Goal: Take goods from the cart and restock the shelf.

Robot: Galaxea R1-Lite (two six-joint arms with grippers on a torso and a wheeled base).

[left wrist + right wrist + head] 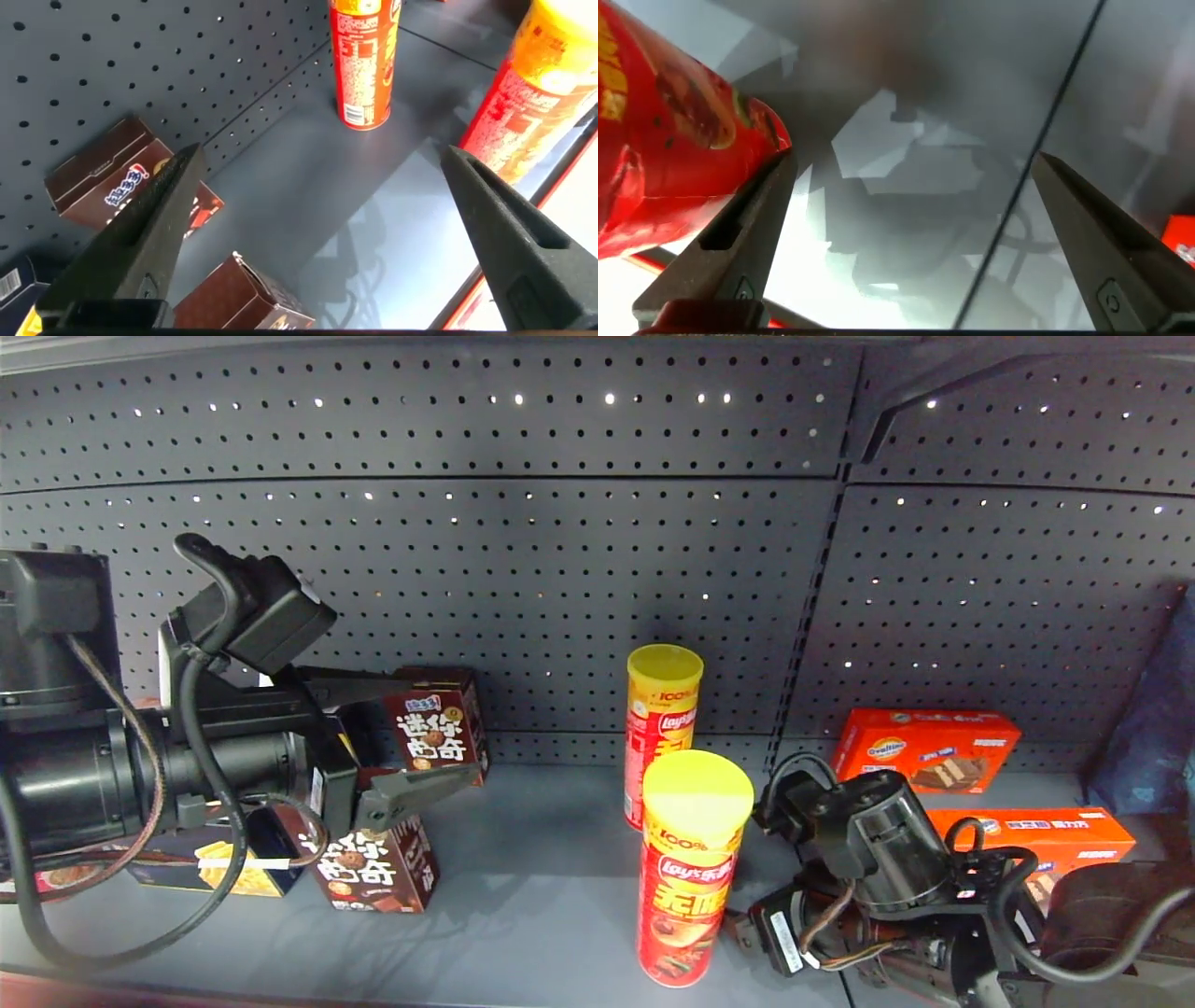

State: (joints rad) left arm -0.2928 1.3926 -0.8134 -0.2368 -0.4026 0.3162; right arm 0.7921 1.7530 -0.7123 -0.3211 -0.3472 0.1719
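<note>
Dim shelf (523,896); right wrist view hazy, perhaps glare.

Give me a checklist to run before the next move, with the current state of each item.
1. Left gripper empty: ok, fingers open, nothing between them.
2. Right gripper empty: ok, fingers open, nothing between them.
3. Both upright, front can and rear can: ok.
4. Right gripper clear of front can: cannot tell, one finger looks very close to it.
5. Bare shelf between brown boxes and cans: ok.
</note>
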